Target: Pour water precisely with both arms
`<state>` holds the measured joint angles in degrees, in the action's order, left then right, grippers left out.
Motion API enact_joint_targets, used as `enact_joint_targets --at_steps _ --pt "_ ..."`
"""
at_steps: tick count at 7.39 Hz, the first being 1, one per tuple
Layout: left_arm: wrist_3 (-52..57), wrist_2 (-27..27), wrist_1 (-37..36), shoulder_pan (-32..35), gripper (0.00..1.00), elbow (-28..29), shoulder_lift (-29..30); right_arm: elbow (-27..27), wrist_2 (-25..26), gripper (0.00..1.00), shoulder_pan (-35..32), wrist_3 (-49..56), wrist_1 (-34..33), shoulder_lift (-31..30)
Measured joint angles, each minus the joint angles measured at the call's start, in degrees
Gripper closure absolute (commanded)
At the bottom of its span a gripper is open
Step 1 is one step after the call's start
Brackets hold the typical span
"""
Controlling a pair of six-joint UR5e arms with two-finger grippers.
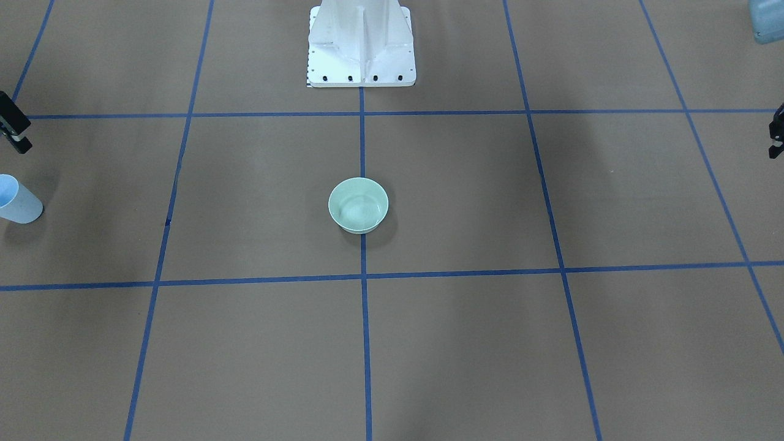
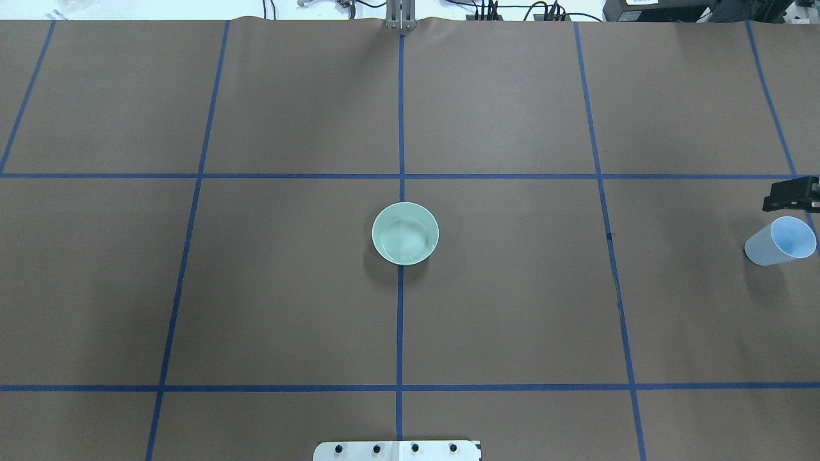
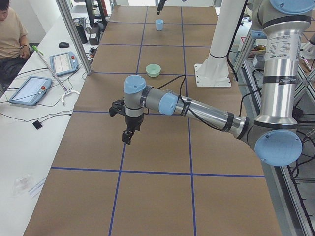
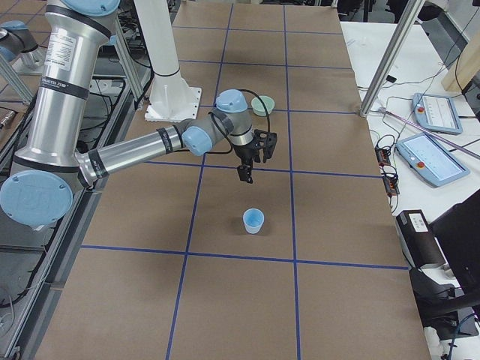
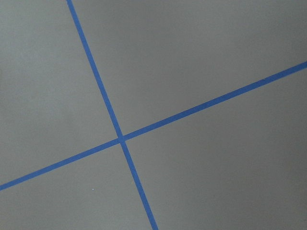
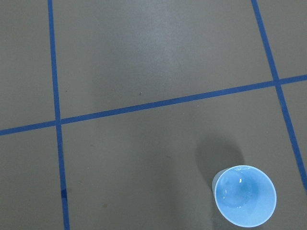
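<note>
A green bowl (image 2: 405, 234) sat right in the middle of the table (image 2: 512, 320), on a blue line (image 2: 400, 333). I think it was put there so that both arms could reach it the same.

A blue cup (image 2: 781, 242) stood up straight at the far right edge of the overhead view, well apart from the bowl. Something shiny lay in its bottom, maybe water, but I could not be sure. The cup was on the side of the right arm (image 4: 135, 157), so I guess that arm was meant to lift it and pour.

The right fingers (image 4: 245, 172) hung in the air near the cup, not touching it. They held nothing. They were wide apart.

The left arm (image 3: 206, 110) reached out high over bare table, well apart from the bowl and the cup. The left fingers (image 3: 128, 135) pointed down and held nothing, and they were wide apart too. No pouring had begun.
</note>
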<state>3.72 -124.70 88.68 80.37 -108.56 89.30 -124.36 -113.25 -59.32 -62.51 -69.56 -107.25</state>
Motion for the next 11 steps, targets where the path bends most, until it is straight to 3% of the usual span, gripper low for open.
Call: enact_joint_targets --at_steps 2,6,8,11 --pt "0.05 -0.01 0.15 0.10 0.00 0.08 -0.15 -0.16 12.45 0.00 8.79 -12.13 6.48 -4.99" --pt "0.06 -0.01 0.17 0.13 0.00 0.02 -0.26 4.79 43.08 0.00 30.90 -37.76 7.39 -8.58" --pt "0.06 -0.01 0.23 0.13 0.00 -0.49 -1.20 8.83 51.41 0.00 34.80 -44.38 7.29 -8.30" --pt "0.06 -0.07 0.26 0.13 0.00 -1.25 -2.08 14.36 58.42 0.00 36.58 -49.38 7.19 -5.81"
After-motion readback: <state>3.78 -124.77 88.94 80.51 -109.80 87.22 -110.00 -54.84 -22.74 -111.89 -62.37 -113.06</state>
